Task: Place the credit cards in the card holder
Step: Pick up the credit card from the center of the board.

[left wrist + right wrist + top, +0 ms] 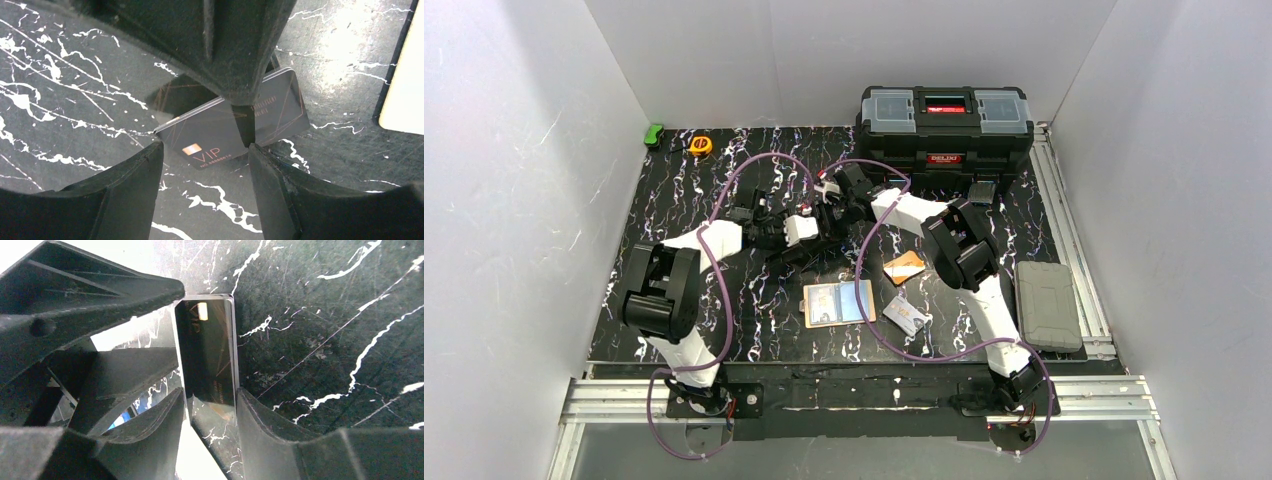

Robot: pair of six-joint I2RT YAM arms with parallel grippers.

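Observation:
A black VIP card (215, 135) stands tilted above the marble table at mid-table, where both arms meet. My right gripper (210, 397) is shut on the black card (205, 345), its fingers against the two long edges at one end. My left gripper (202, 150) is open, and the card's lower corner sits just beyond its fingertips. The card holder (808, 312) lies open flat near the front, with light blue showing on its inner faces. An orange card (904, 267) and a silver-white card (907, 315) lie loose to its right.
A big black toolbox (944, 125) stands at the back right. A grey case (1047, 303) lies on the right rail side. A green item (654, 135) and a yellow tape measure (700, 145) sit at the back left. Purple cables loop over the table.

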